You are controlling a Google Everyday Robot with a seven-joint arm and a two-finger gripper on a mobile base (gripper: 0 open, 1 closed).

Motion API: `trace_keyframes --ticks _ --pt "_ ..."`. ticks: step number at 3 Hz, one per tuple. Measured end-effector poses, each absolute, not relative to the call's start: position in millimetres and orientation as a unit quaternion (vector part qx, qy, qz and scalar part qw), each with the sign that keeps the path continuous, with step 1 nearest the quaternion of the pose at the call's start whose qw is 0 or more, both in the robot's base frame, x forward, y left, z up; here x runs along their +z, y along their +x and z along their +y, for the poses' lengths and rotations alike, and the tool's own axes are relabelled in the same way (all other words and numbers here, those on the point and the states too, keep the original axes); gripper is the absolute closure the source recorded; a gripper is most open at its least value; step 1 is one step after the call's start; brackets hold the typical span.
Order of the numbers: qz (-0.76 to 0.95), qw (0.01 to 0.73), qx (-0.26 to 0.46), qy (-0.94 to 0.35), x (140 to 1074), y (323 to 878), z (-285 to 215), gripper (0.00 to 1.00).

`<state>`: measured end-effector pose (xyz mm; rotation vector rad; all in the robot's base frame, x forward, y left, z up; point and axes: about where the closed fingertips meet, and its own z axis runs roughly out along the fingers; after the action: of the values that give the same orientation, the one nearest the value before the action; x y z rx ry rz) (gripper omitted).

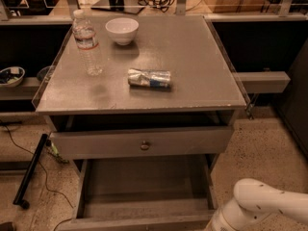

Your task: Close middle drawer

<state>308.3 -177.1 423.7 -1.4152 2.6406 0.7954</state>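
Observation:
The middle drawer (144, 184) is pulled far out at the bottom of the view. It is a wide shallow grey box with a bare floor, and its low front (139, 222) lies along the bottom edge, where its knob does not show. Above it, the taller-fronted grey drawer (96, 143) with the brass-coloured knob (145, 145) stands slightly out from the cabinet. My gripper is out of view. Only a white arm link (264, 203) shows at the bottom right, beside the open drawer's right front corner.
On the grey cabinet top (192, 66) stand a water bottle (87, 43) and a white bowl (121, 30), and a crushed can (149, 78) lies near the middle. A black bar (30, 170) and cables lie on the floor at left. A shelf (262, 81) juts out at right.

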Motion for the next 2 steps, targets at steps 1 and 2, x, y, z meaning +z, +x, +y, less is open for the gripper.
trace_keyframes --ticks 1,2 --pt "0.848 0.039 0.263 -0.458 432 317 -173 1.00" --pt "0.848 0.058 0.262 -0.458 444 327 -167 1.00"
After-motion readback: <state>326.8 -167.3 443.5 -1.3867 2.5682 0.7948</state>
